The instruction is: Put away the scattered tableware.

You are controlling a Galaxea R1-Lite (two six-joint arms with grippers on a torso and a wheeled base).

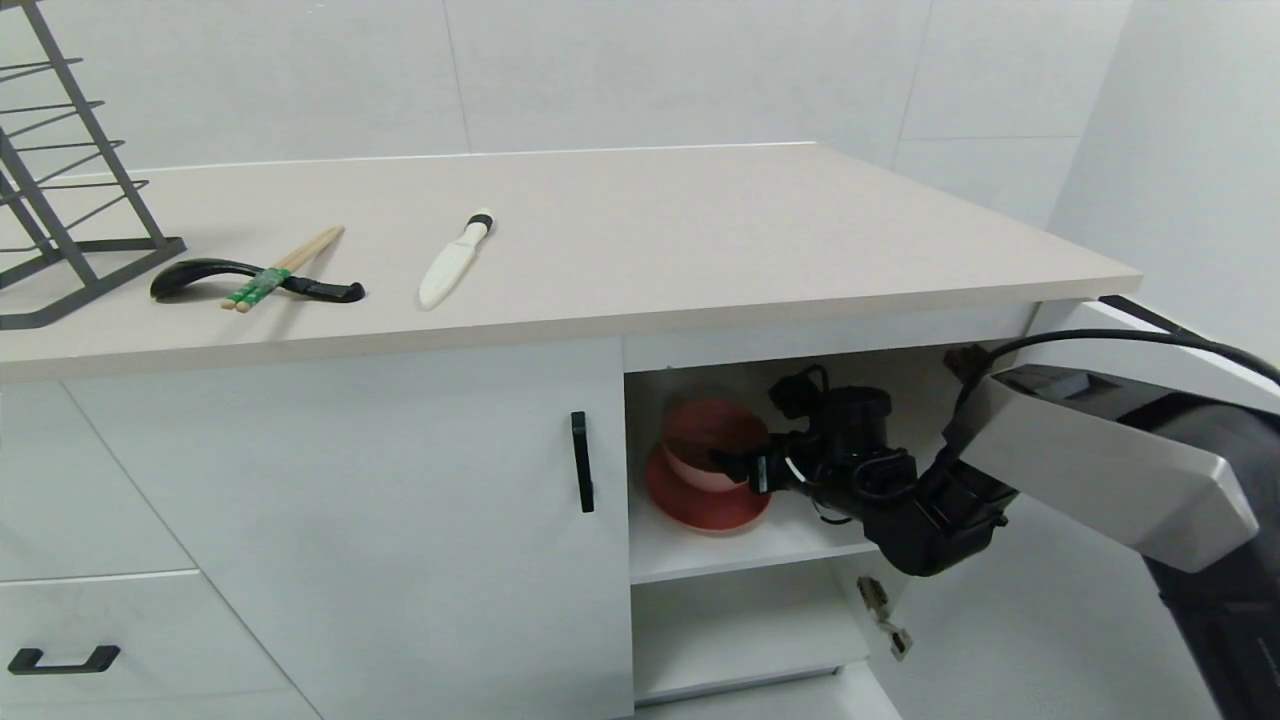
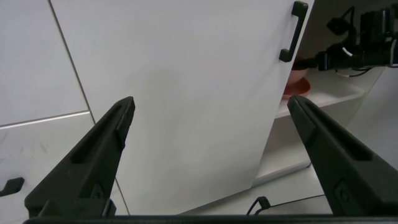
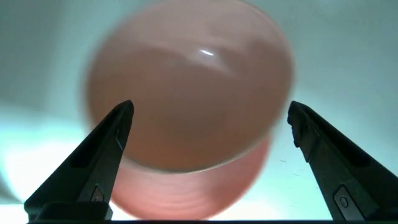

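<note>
Inside the open cabinet, the right gripper (image 1: 735, 467) holds its jaws wide around the pink bowl (image 1: 700, 445) on the red plate (image 1: 700, 508), apparently stowed, leaving the black spoon (image 1: 200, 272), chopsticks (image 1: 285, 265) and white knife (image 1: 450, 265) on the countertop (image 1: 700, 230).

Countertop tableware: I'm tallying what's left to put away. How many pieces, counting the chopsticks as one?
3: a black spoon at the left, the chopsticks lying across its handle, and a white utensil to their right.
</note>
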